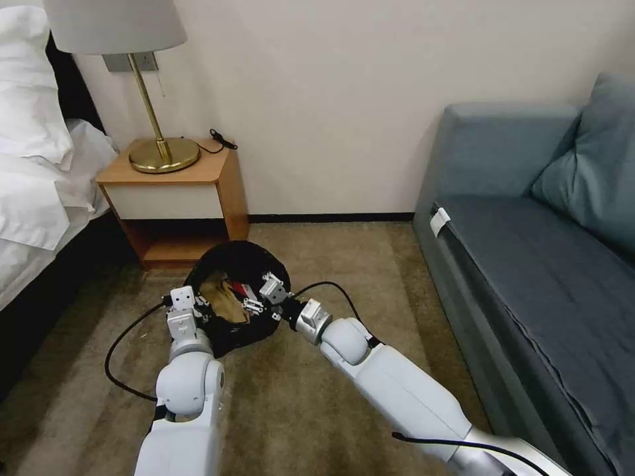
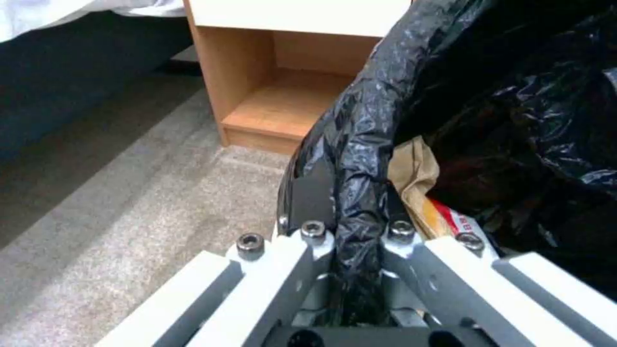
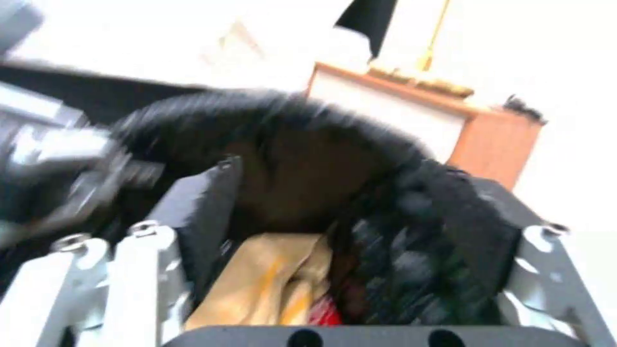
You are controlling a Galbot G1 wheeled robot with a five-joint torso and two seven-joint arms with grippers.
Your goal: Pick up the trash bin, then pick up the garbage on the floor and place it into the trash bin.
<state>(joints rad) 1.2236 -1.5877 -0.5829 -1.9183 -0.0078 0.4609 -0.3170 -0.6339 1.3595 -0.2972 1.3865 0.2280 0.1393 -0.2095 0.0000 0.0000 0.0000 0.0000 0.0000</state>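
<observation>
Now the left gripper [image 2: 356, 241] clamps the bin [image 1: 231, 254] rim; the right gripper [image 1: 264, 297], fingers apart, hangs over garbage [image 1: 225, 301] inside. Next, likely retreat.

- I'm looking into what reads as a hotel room or bedroom.
- A bed [image 1: 33, 165] with white sheets and pillows is sitting along my left.
- A wooden nightstand [image 1: 178, 205] is standing beside it against the cream wall [image 1: 331, 99], carrying a brass lamp [image 1: 155, 132] with a pale shade.
- A blue-grey sofa [image 1: 529, 264] with a matching cushion [image 1: 589, 165] is running along my right.
- Beige carpet [image 1: 297, 410] is covering the floor.
</observation>
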